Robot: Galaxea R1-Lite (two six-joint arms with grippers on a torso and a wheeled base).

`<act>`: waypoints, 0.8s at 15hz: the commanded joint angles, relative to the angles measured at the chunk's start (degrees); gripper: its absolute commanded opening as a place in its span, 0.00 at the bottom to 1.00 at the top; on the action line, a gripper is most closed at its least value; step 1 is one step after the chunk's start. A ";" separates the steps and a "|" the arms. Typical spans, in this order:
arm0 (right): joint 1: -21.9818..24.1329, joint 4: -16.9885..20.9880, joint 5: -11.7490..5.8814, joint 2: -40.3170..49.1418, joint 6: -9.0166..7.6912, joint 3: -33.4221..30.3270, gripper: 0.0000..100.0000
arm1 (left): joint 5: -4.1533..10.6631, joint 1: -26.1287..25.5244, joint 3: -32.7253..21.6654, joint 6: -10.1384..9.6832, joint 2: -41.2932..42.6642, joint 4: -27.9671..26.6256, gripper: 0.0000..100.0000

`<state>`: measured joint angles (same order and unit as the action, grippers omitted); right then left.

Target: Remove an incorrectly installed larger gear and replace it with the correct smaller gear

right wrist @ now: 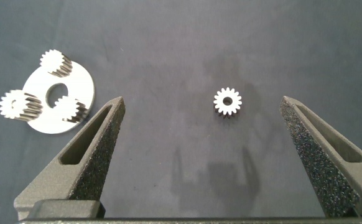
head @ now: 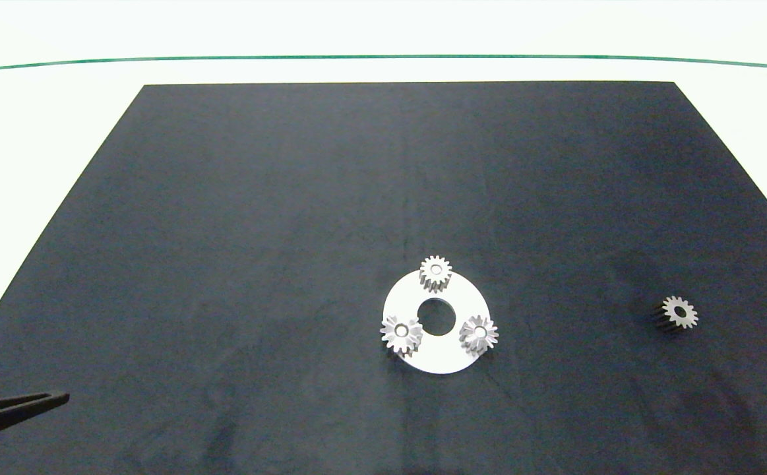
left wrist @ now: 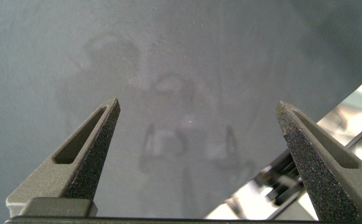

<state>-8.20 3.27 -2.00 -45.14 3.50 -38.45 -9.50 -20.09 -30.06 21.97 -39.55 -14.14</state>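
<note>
Silvery smaller gear (right wrist: 227, 102) lies on the mat below open right pincer (right wrist: 206, 155) fingers.

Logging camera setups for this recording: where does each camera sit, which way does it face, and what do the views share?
Head view: above, looking down at the black mat; white ring plate with three gears; only the left tool's finger shows.
Left wrist view: on the left arm, facing bare mat between its open tool.
Right wrist view: on the right arm, its open tool framing the lone gear, with the plate off to one side.
Shared: head and right wrist both show the lone gear and the plate.
</note>
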 commanded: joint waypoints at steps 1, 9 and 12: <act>0.73 -0.89 -0.02 -3.64 0.02 -0.05 1.00 | 0.18 -0.30 -2.63 3.61 -6.07 -0.10 1.00; 1.09 -2.12 -0.02 -5.48 0.02 -0.05 1.00 | 3.17 -6.80 -3.60 6.60 -15.82 5.00 1.00; 1.70 -2.48 -0.02 -6.27 0.02 -0.05 1.00 | 7.21 -9.44 -3.60 6.33 -20.83 9.75 1.00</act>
<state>-6.67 0.77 -2.00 -51.02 3.50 -38.50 -3.33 -27.98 -33.67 28.27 -56.83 -5.42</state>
